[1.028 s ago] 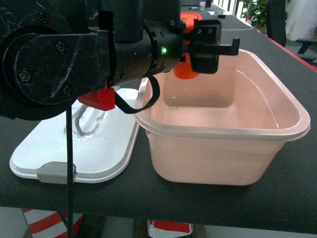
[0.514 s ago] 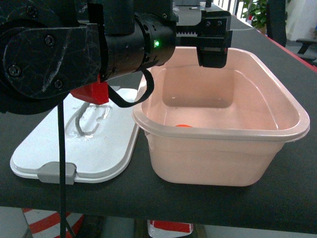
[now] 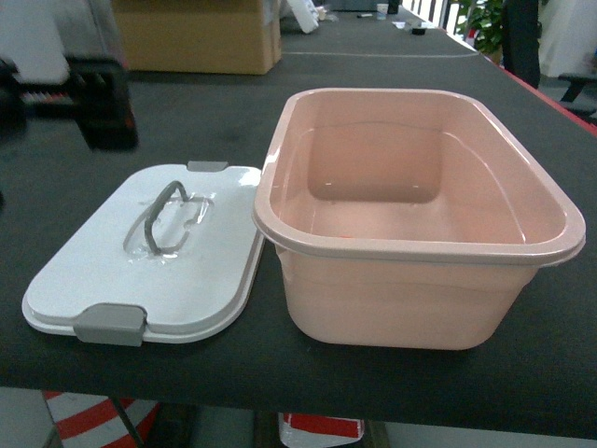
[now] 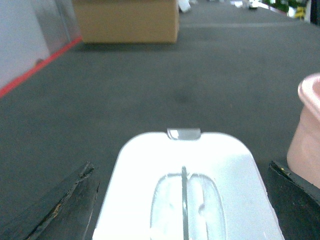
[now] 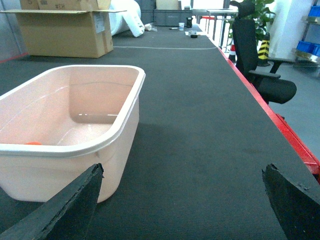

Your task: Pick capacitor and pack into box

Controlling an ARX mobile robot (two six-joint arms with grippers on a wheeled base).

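The white lid (image 3: 145, 257) lies flat near the desk's (image 3: 392, 383) front edge, just left of the open pink box (image 3: 420, 224). The capacitor (image 5: 33, 143) shows as a small orange sliver on the box floor. The left gripper (image 4: 182, 200) hovers above the lid, jaws wide, holding nothing. The right gripper (image 5: 182, 205) is likewise spread and empty. A cardboard carton (image 3: 198, 35) sits toward the far edge.

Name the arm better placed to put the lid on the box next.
Left, probably: its open claw hovers right over the white lid, fingers either side of the grey handle. The right claw sits beyond the box, away from the lid.
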